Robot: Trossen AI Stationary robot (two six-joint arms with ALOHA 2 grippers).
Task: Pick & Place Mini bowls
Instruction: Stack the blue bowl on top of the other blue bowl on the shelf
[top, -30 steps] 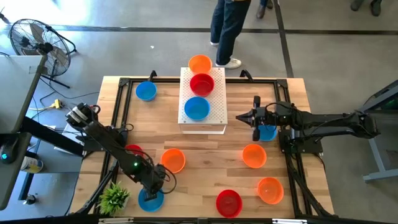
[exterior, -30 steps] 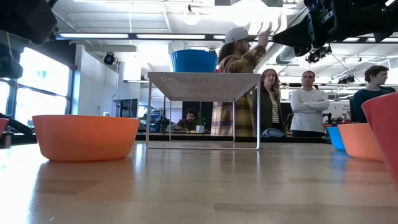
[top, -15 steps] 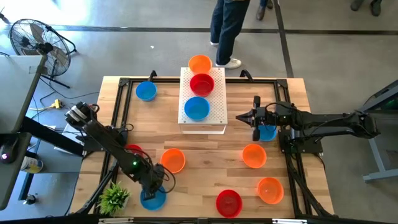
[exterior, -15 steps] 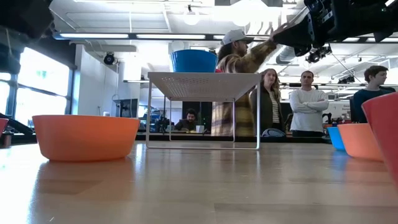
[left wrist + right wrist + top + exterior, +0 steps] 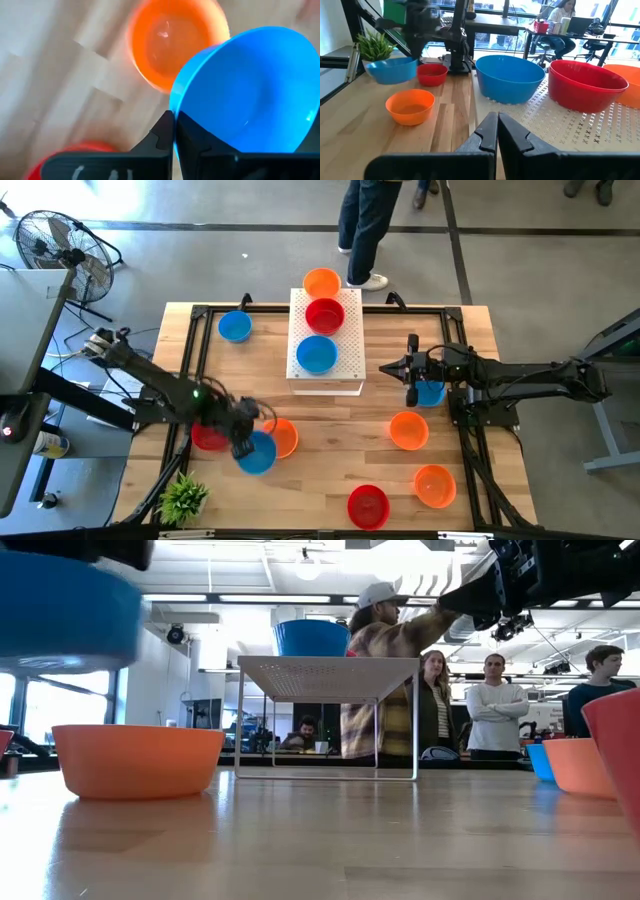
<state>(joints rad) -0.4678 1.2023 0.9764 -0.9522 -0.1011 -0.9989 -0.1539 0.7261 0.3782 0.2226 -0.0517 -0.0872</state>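
My left gripper [image 5: 246, 446] is shut on a blue mini bowl [image 5: 258, 453], held in the air over the near left of the table; the low view shows that bowl [image 5: 62, 608] high above the tabletop. An orange bowl [image 5: 284, 436] and a red bowl [image 5: 208, 438] sit on the wood just beside it. A white perforated platform [image 5: 352, 370] carries an orange [image 5: 321, 282], a red [image 5: 325, 315] and a blue bowl [image 5: 316, 354]. My right gripper [image 5: 410, 370] is shut and empty, right of the platform. My left gripper pinches the blue bowl's rim [image 5: 173, 102], one finger [image 5: 192, 137] inside the bowl and the other [image 5: 159, 137] outside its wall. The fingers come steeply from above. The bowl is lifted clear of the table, hanging to one side of the fingers.
More bowls rest on the table: blue at the far left [image 5: 234, 326], blue under the right arm [image 5: 431, 392], two orange [image 5: 408, 430] [image 5: 433, 485] and a red one [image 5: 367, 506] near right. A small plant [image 5: 183, 498] stands at the near left corner. People stand beyond the far edge.
My left gripper has risen from near the front edge and gone toward the far edge. The blue bowl, which sat on the table by the plant, has come up with it and now hangs clear beside the orange bowl.
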